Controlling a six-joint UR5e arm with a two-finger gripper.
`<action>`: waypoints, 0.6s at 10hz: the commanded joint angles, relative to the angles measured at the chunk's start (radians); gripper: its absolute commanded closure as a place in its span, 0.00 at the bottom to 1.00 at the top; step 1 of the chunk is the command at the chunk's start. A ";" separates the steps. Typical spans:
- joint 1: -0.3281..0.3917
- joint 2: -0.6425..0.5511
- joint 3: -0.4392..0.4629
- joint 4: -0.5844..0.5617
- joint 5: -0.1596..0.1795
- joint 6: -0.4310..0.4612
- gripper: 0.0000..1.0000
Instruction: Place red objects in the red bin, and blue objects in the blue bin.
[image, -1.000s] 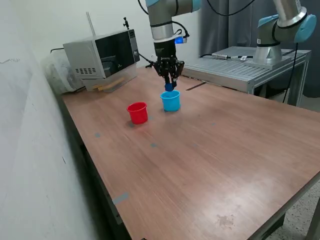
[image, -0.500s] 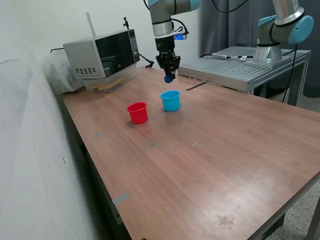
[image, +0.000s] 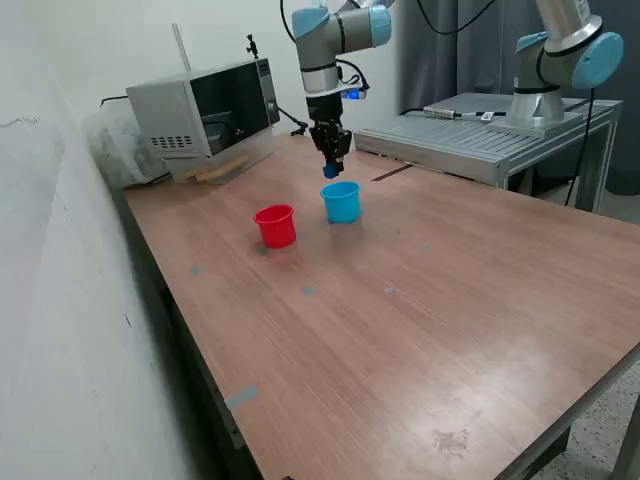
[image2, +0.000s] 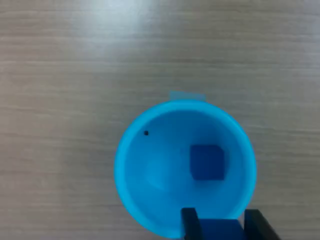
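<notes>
Two small plastic cup-shaped bins on the brown wood-grain counter (image: 420, 300): one red, rolled-rimmed (image: 275, 225), one light blue (image: 341, 201), standing upright and just beside each other, red toward the exterior view's left. Two small dark blue cubes visible. One (image2: 207, 162) lying on the floor of the light blue bin (image2: 150, 165), off-centre, seen from straight above in the wrist view. The other (image: 330, 171) pinched between the two dark fingers of the end effector (image: 331, 168), hanging in the air above the light blue bin, clear of its rim; in the wrist view the same cube (image2: 218, 229) sits between the fingertips (image2: 189, 220) at the picture's edge, over the near wall of the bin. Fingers narrow, closed on that cube. No red cubes to be seen anywhere; inside of the red bin hidden from the exterior view. One small dark speck on the blue bin's inner wall. One grey microwave oven (image: 205, 108) at the far edge of the counter.
</notes>
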 joint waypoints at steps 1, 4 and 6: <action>-0.025 0.013 0.039 -0.032 -0.001 -0.005 1.00; -0.031 0.011 0.069 -0.041 -0.007 -0.008 1.00; -0.031 0.008 0.086 -0.041 -0.007 -0.008 1.00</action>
